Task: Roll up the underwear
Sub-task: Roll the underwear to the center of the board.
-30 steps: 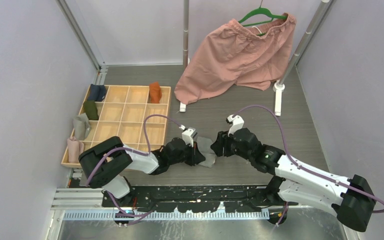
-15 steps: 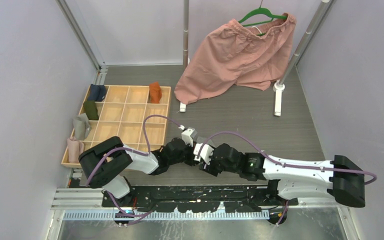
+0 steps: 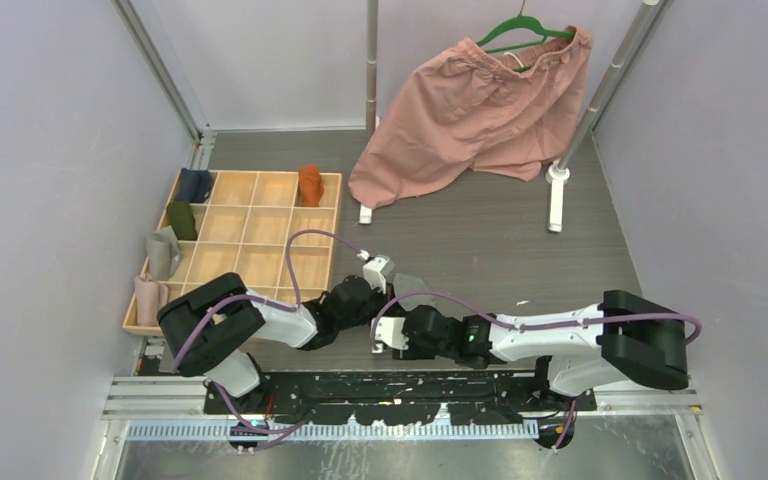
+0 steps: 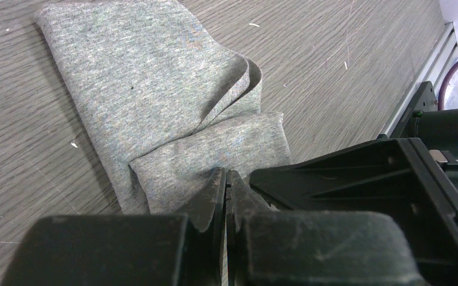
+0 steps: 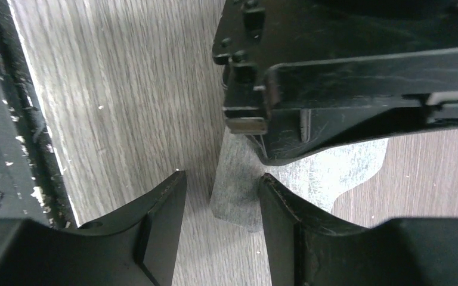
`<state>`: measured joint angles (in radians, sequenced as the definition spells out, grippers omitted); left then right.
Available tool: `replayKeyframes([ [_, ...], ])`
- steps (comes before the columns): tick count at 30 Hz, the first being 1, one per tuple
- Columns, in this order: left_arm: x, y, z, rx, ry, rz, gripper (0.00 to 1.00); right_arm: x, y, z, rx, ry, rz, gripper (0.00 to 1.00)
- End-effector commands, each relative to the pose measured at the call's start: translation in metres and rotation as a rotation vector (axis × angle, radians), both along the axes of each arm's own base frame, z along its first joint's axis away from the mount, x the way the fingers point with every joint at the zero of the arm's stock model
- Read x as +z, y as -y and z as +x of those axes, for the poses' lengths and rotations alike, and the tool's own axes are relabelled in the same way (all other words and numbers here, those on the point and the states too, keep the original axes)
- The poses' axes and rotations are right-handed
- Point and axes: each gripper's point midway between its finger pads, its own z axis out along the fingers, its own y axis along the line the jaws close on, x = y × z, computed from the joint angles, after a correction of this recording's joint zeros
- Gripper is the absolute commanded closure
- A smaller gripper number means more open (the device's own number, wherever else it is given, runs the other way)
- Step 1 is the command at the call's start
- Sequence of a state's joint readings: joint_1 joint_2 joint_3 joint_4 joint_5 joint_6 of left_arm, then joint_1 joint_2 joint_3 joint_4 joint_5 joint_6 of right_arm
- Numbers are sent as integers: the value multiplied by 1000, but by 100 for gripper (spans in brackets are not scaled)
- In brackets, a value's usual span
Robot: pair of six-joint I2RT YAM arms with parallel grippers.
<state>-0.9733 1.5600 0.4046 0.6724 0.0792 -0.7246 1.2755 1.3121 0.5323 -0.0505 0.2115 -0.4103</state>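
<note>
The grey underwear [image 4: 155, 107], light and limp, lies part-folded on the bench [image 4: 346, 53], the left hand [image 4: 225, 182] pinched closed at its near fold, the right hand [image 5: 220, 179] half-spread astride a corner; the doubled edge looks the firmest hold.

light: bright, even, diffuse | shadows: soft, faint | focus: overhead sharp; wrist-view foregrounds softly blurred

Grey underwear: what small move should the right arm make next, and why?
Probably close the right end effector on the grey underwear corner lying between its open fingers. The left end effector pinches the folded edge beside it, so both could then roll.
</note>
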Motion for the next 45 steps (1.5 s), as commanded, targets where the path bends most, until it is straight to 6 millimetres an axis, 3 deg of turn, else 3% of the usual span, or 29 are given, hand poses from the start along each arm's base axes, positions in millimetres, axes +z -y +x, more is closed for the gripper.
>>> replayKeyframes([
  [1,-20,-17,-3,13,-17,92,99,-2,5,11,-16,84,-64,47],
  [7,-20,-17,-3,12,-16,92,99,-10,13,16,-43,112,-130,55],
  [16,-12,-17,1,22,-10,57,99,-24,24,19,-82,113,-219,98],
  [25,24,-39,21,102,70,31,99,-10,2,1,-84,-30,-136,99],
  [30,39,-62,25,177,120,63,99,-8,-19,-17,-69,-187,-45,99],
  [36,49,-85,19,219,147,79,99,-7,-40,-31,-107,-327,91,99],
  [45,58,-92,5,186,162,46,99,8,-65,-42,-224,-638,388,99],
])
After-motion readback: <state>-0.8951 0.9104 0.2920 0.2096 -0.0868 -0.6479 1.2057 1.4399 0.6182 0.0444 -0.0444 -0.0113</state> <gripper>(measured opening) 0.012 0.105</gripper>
